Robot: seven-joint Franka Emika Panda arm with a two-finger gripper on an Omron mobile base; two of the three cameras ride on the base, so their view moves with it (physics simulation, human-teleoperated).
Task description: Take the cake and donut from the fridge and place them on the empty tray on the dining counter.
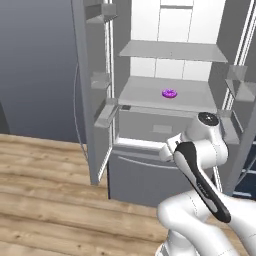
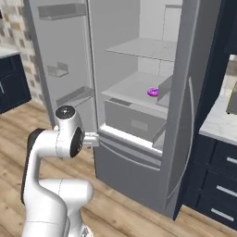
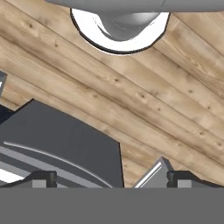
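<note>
The fridge (image 1: 165, 100) stands open with the donut (image 1: 169, 93) on its lower shelf, not yet taken. The pincer (image 3: 111, 177), released and empty, points down at the floor. Both items seemingly remain to be moved. The cake, tray and tabletop aren't visible.

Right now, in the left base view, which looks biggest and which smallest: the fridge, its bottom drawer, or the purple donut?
1. The fridge, running past the top of the view.
2. Its bottom drawer, partly hidden behind the arm.
3. The donut, by far the smallest, sitting farthest back on a shelf.
</note>
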